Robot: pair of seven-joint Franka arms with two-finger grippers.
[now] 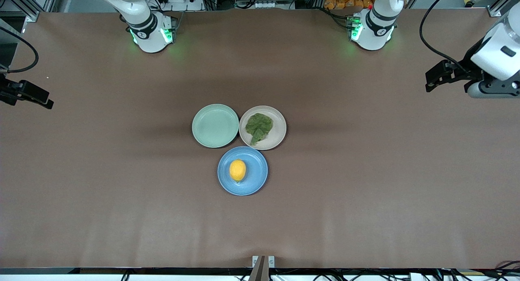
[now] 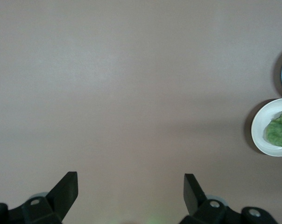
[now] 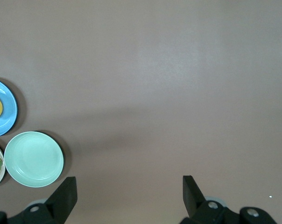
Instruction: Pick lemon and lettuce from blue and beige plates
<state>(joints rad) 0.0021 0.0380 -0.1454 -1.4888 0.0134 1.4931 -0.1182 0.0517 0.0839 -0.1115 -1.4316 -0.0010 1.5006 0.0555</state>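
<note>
Left gripper (image 2: 130,189): black fingers spread wide, holding nothing, hovering over bare brown table (image 1: 365,183) at left arm's end, well apart from plates. Right gripper (image 3: 129,189): spread wide too, holding nothing, over right arm's end.

Between grippers, mid-table, three round plates touching:
- pale beige plate (image 1: 278,128) carrying crinkled dark green lettuce leaf (image 1: 258,127)
- mint-green plate (image 1: 215,125) beside it, toward right arm's end
- medium blue plate (image 1: 255,173) nearest front camera, small oval yellow lemon (image 1: 237,170) on it
</note>
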